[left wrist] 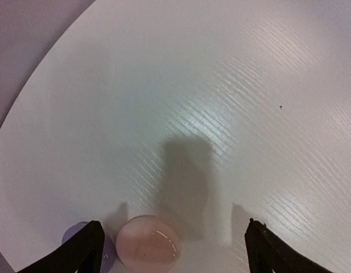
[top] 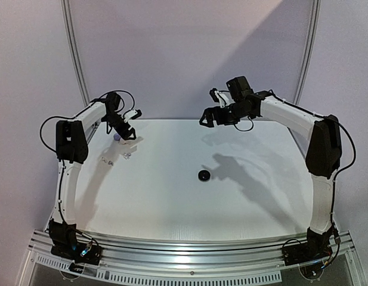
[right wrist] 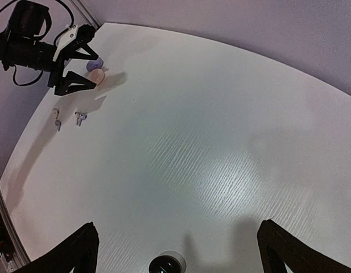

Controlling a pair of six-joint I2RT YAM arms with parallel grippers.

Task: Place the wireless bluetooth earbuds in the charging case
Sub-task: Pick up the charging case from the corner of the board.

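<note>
White tabletop held the earbuds near its left edge, lying close together but apart. The left gripper hung above a pale pink puck toward the far left corner, its jaws spread wide and empty. Fetching a bud would likely need a centred, gentle pinch, since so small a thing could skitter. The right gripper was also spread and empty, toward the far edge. Count: four buds and three pucks, namely the pink one, a lavender puck just beside it, and a black puck mid-table.
</note>
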